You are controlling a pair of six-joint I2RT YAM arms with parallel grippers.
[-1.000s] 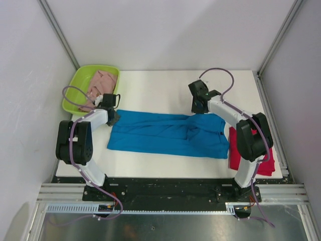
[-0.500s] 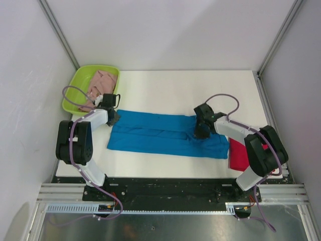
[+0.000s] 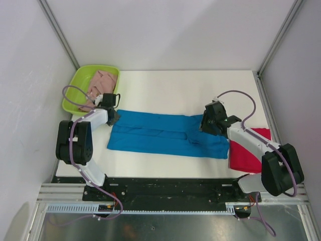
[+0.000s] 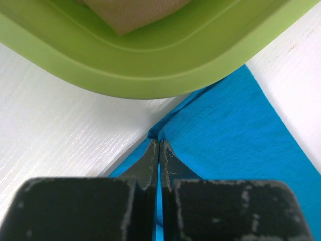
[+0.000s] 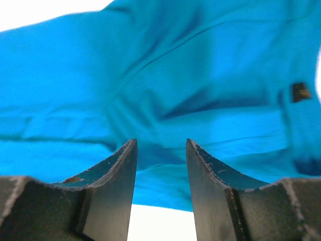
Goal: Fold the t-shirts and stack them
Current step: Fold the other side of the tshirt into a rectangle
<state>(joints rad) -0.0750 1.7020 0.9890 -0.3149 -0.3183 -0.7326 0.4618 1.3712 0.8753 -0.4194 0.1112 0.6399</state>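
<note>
Blue t-shirt (image 3: 165, 134) lies flat across the desk (image 3: 170, 90), long axis left to right. Left tool (image 4: 159, 144) is clenched on its far-left corner; only the left wrist view shows the cloth tented there. Right tool (image 5: 160, 150) is released, jaws apart above the cloth. Red t-shirt (image 3: 248, 155) lies just beside the blue one's right end.

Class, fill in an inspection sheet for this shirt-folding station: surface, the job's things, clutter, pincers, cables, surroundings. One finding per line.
Surface: white table, black rail along its near edge.
Job's things: blue t-shirt lying as a long band; red t-shirt at the near right; pink t-shirt in the lime-green tray.
Clutter: nothing seen.
Pincers: left pincer shut on the blue t-shirt's corner by the tray; right pincer open over the blue t-shirt's right part.
Cables: purple cables, one arching off each arm.
Surroundings: pale enclosure walls, metal frame posts.
</note>
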